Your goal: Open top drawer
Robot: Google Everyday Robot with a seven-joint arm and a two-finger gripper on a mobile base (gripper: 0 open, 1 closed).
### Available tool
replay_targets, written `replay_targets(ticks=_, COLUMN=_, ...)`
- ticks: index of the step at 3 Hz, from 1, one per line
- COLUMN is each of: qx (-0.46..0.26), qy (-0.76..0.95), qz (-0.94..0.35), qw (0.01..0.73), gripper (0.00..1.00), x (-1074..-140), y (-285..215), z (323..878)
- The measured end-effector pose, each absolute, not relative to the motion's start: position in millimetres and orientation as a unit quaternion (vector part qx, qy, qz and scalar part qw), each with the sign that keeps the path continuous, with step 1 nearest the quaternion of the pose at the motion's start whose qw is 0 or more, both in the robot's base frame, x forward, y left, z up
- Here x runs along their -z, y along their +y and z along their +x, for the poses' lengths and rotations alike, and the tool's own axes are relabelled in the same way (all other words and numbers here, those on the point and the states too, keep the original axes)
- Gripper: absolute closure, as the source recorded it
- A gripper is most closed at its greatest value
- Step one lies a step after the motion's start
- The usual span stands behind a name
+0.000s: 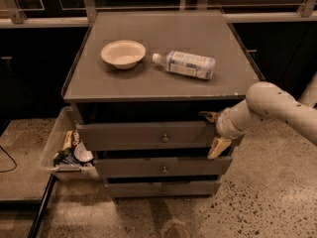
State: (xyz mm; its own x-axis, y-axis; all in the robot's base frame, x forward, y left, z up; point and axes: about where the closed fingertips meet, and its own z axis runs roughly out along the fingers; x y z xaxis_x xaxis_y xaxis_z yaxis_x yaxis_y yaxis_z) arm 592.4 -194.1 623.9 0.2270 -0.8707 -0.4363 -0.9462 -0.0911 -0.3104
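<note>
Top drawer: centre of frame, directly under the worktop edge. Grey flat front, widest and tallest of three, with a small round metal knob at mid-front. A dark gap shows between its upper edge and the worktop. Whether it is pulled out at all: cannot tell. Hand: at the right end of the drawer front, on a pale arm entering from the right edge of frame. Its fingers are spread, one at the front's top corner, the other at its lower corner; contact not discernible. Two narrower drawers sit below. On the worktop: pale bowl, and just right of it a clear bottle lying on its side. Clear bin of wrappers, lower left.
</note>
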Motion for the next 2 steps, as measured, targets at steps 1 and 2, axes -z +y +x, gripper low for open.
replay_targets(ticks=1, qx=-0.07, qy=0.618, qz=-0.735, qw=0.27, gripper=0.42, x=-624.1, y=-194.1, z=592.4)
replay_targets(ticks=2, qx=-0.07, qy=0.618, qz=-0.735, qw=0.27, gripper=0.66, x=-631.5, y=-193.9, z=593.2)
